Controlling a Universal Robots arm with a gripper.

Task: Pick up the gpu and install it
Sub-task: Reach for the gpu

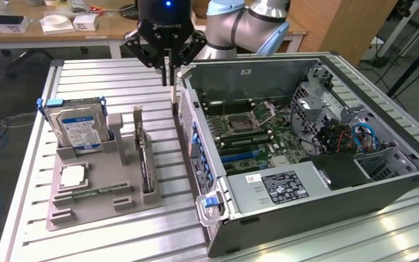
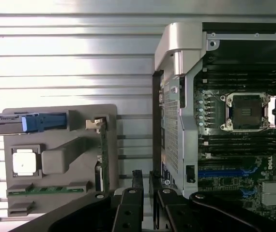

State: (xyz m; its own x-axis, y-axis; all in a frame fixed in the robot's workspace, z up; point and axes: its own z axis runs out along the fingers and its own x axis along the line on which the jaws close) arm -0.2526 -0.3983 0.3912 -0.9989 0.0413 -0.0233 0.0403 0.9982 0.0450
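- Gripper [image 1: 167, 79] hangs empty, jaws only slightly apart, over the table [image 1: 107, 76] beside the computer case [image 1: 340, 213] wall.
- The gpu [image 1: 145, 164] stands on edge in the grey tray [image 1: 85, 213], untouched.
- Risk: that slim gap could straddle badly and tip the thin card, or a jaw could clip the case.

Tool [image 2: 146, 176] between gpu [image 2: 104, 159] in gray tray [image 2: 55, 113] and open computer case [image 2: 181, 43]

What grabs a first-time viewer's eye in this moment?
The open computer case with its bare motherboard dominates the exterior view's right. The black gripper hangs above the gap between the case and the grey tray, where the gpu stands on edge near an upright hard drive.
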